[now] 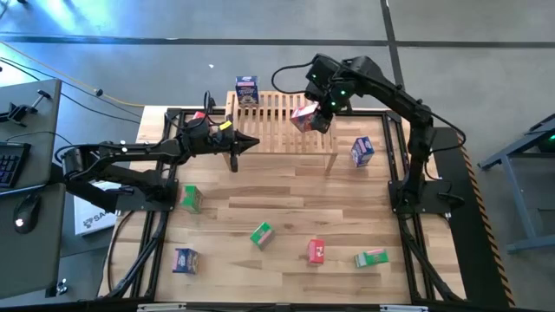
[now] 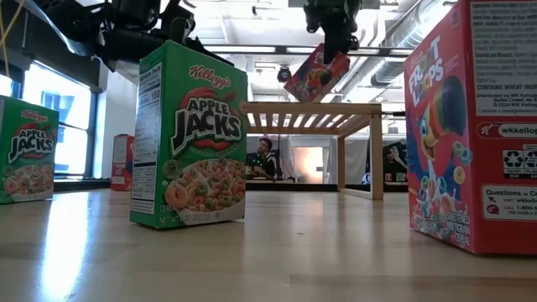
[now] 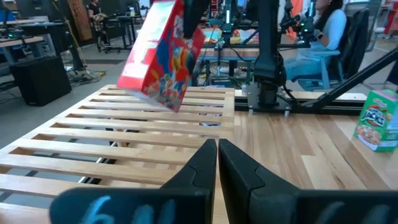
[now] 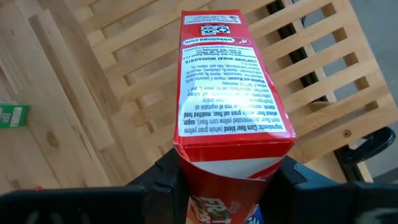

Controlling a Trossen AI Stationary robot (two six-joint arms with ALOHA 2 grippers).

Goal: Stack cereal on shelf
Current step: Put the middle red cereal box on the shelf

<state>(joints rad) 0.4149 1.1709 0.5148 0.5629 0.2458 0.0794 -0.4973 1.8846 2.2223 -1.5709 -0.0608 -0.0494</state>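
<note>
- Holding a red cereal box (image 1: pixel 304 117) aloft in my right pincer (image 1: pixel 323 110), pinched across its narrow faces; it hangs tilted above the shelf (image 1: pixel 282 130), over the slats' right part, not yet resting on them.
- Left pincer (image 1: pixel 245 144) is pressed together and empty, poised at the shelf's front-left corner.
- Shelf stands at the worktop's (image 1: pixel 286 204) far edge, mid-width.
- Handling judgement: the boxes look light, stiff thin cardboard with slick print; a firm squeeze would likely dent the panels. Best hold appears to be across the narrow sides near one end, as now.
- Count in the overhead view: three blue — one upright at the shelf's far-left corner (image 1: pixel 247 89), one right of the shelf (image 1: pixel 362 151), one near the front-left corner (image 1: pixel 185 260).
- Three green: left edge (image 1: pixel 191 198), centre front (image 1: pixel 261 234), front right (image 1: pixel 371 257).
- Red: the held one, one at front centre (image 1: pixel 316 251), and what looks like a third by the far-left corner (image 1: pixel 199 116), partly hidden.
</note>
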